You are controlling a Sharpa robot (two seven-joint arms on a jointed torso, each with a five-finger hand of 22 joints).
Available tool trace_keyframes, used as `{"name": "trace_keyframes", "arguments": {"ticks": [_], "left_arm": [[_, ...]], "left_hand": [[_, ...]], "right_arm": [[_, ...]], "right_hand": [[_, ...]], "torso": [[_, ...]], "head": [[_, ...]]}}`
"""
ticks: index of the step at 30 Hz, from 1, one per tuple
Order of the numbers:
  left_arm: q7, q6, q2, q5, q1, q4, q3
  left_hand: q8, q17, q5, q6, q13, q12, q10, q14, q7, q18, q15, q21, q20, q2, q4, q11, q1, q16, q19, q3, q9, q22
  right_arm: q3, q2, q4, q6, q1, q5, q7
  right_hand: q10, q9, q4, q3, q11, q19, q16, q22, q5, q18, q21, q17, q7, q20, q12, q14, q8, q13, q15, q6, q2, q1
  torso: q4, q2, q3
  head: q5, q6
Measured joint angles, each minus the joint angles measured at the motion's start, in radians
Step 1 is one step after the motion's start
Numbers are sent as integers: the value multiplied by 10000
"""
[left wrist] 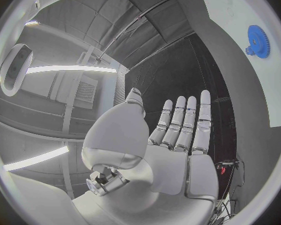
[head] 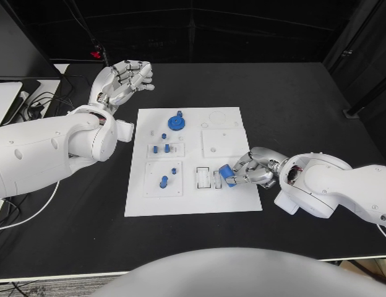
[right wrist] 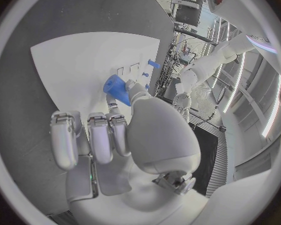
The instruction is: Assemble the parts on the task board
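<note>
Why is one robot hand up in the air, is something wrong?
Nothing looks broken or spilled. The left hand is just open, held off the task board holding nothing. The right hand holds a blue part at the board's right side.

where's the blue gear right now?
In the head view, the blue gear sits at the far end of the task board, left of its centre line, nearest the raised left hand.
</note>
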Motion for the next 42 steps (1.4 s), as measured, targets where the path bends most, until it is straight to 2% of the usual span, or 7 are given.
{"name": "trace_keyframes", "arguments": {"ticks": [6, 9, 12, 16, 24, 32, 42], "left_arm": [[0, 1, 16, 0, 0, -20, 0], [0, 4, 25, 0, 0, -21, 0], [0, 5, 17, 0, -1, -24, 0], [0, 6, 13, 0, -1, -41, 0], [0, 7, 22, 0, -1, -51, 0], [0, 8, 29, 1, -1, -57, 0], [0, 14, 64, 1, -1, -78, 0]], "left_hand": [[0, 0, 0, 0, 0, 0, 0, 0, 0, 0, 0, 0, 0, 0, 0, 0, 0, 0, 0, 0, 0, 0], [0, 1, 0, 0, 0, 0, 0, 0, 0, 0, 0, 0, 0, 0, 0, 0, 0, 0, 0, 0, 0, 0], [0, 1, 0, 0, 0, 0, 0, 0, 0, 0, 0, 0, 0, 0, 0, 0, 0, 0, 0, 0, 0, 1], [0, 1, 0, 0, 0, -1, 0, 0, 0, 0, 0, 0, 0, 0, 0, 0, 0, 0, 0, 0, 0, 1], [0, 1, 0, 0, 0, -1, 0, 0, 0, -1, 0, 0, 0, 0, 0, 0, 0, 0, 0, 0, 0, 1], [0, -28, 0, -37, 0, -1, 0, 0, 36, 0, 0, 37, 0, 0, 0, 0, 0, 0, 0, 0, 0, -9], [0, -27, 0, -37, 0, -1, 0, 0, 36, 0, 0, 37, 0, 0, 0, 0, 0, 0, 0, 0, 0, -8]], "right_arm": [[0, 28, -137, -175, 2, 157, 49], [1, 8, -177, -278, 3, 193, 60], [1, -38, -163, -358, 3, 307, 176], [5, -89, -45, -380, 12, 708, 480], [17, 23, 155, -207, 155, 1807, 1008], [17, 195, 191, 53, 202, 2756, 1301], [20, 594, -14, 166, 213, 3206, 872]], "right_hand": [[51, 0, -22, 230, -61, 0, 0, 0, -3, 1, 0, 0, 16, 0, 0, -2, -210, 0, -2, 83, -51, -50], [-2, 0, -12, 319, -146, 36, 0, 0, -4, 1, 0, -1, 16, -36, 0, -13, -301, 0, -96, 85, -51, -51], [-2, 3, -18, 329, -146, 1, 0, 0, -5, 0, 0, -1, -6, -70, 0, 0, -354, 0, -109, 127, -105, -105], [-2, 4, -17, 330, -146, 1, 0, 0, -7, 0, 0, -1, 4, -70, 0, 0, -446, 0, -109, 178, -105, -105], [-2, 91, 18, 365, -145, 36, 0, 0, -62, 0, 0, -2, -11, -105, 0, -11, -611, 0, -119, 323, -205, -215], [-2, 98, 82, 364, -144, -1, 0, 0, -182, 0, 0, -3, -74, -141, 0, -36, -759, 0, -143, 495, -199, -402], [0, 97, 308, 273, -142, -1, 0, 0, -292, -1, 0, -3, -132, -141, 0, -37, -1024, 0, -142, 943, -228, -742]], "torso": [[0, 0, -6], [6, -1, -5], [6, -1, -1], [2, -1, 1], [6, 0, 4], [13, 1, 1], [8, 1, -11]], "head": [[-41, 0], [-42, 0], [43, 0], [87, 0], [141, 0], [177, 0], [198, 0]]}}
